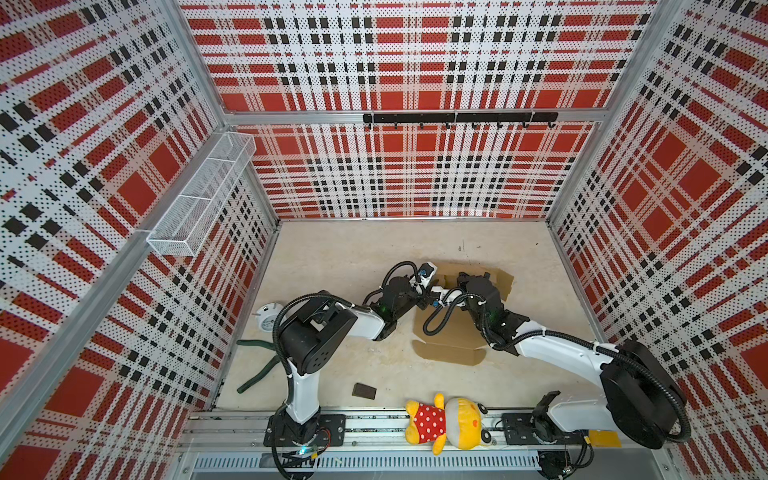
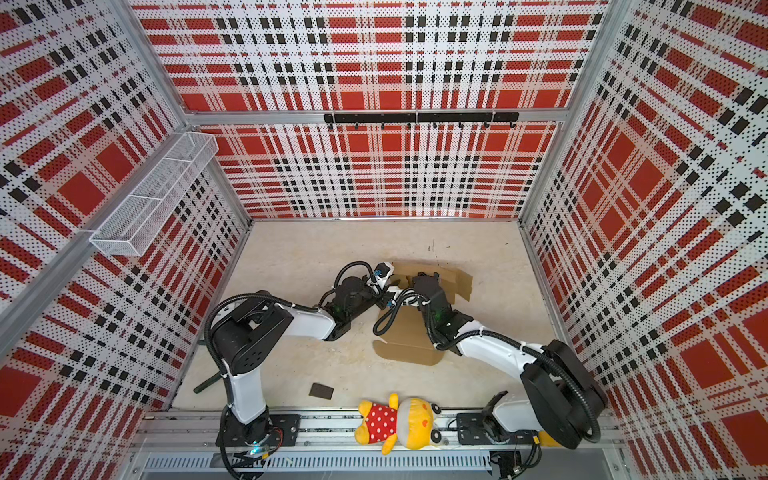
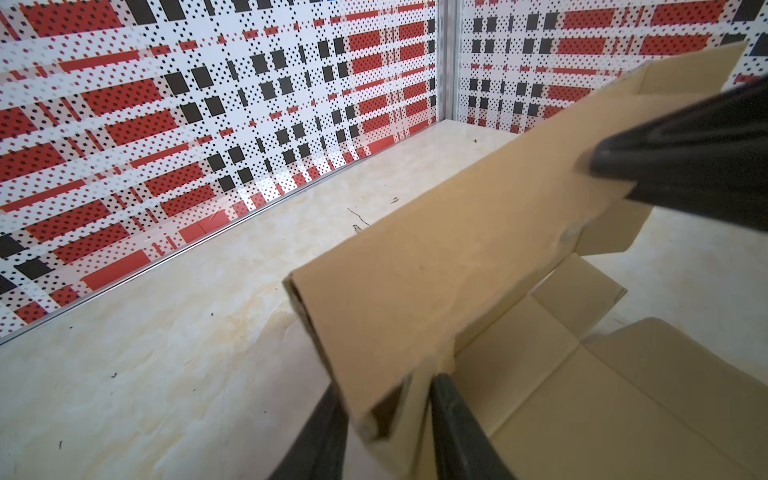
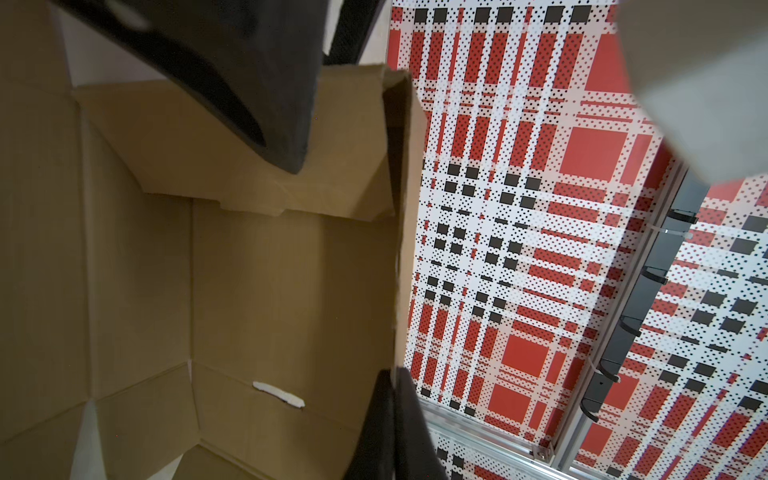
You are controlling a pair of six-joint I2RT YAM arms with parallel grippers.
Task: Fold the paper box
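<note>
Cardboard paper box (image 1: 451, 338) lies well beyond the plush toy (image 1: 446, 424). Left gripper (image 3: 388, 384) straddles its folded wall, but I cannot tell whether it is clamped. Right gripper (image 3: 598, 160), closed, rests on that wall. Pinch firmly and seat the tabs.

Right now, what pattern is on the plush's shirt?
The shirt is red with white dots, clearest in a top view.

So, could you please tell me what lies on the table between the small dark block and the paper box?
Nothing: in both top views, the table between the small dark block and the paper box is bare.
</note>
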